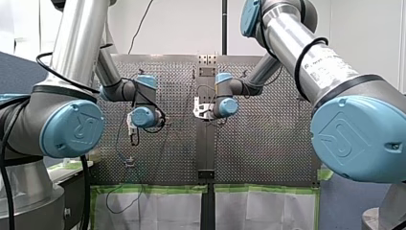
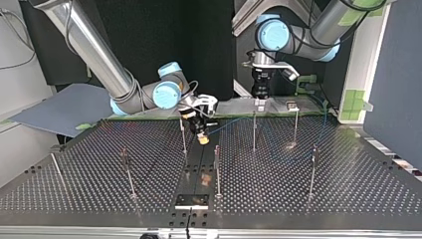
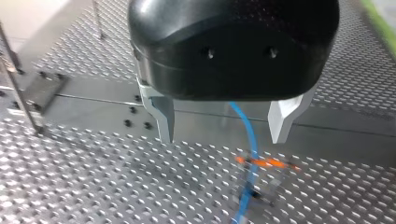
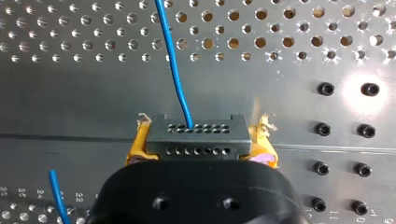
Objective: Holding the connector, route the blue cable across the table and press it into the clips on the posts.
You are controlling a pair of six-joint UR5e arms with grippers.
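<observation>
My right gripper (image 4: 200,147) is clamped on the connector (image 4: 196,129) — the black block sits square between its yellow pads (image 4: 135,149). The blue cable (image 4: 175,70) leaves the block's face and runs straight ahead of the fingers over the table (image 4: 70,98).

My left gripper (image 3: 222,135) is released. Its 2 metal fingers (image 3: 164,116) stand apart with the cable (image 3: 250,140) passing between them, touching neither as far as I can tell. Just beyond those fingertips the cable meets an orange-marked clip (image 3: 264,162), too blurred to say whether it is seated.

Further out, in the top view, the cable (image 2: 231,124) stretches from the connector toward my left arm, near a post (image 2: 254,130).

I judge this the routing step, early on — connector held, most posts not yet reached. The next move calls for carrying the connector across with the line taut and low enough to meet a clip. Meanwhile my left fingers would close on the cable to guide it, or push it down into the clip.
</observation>
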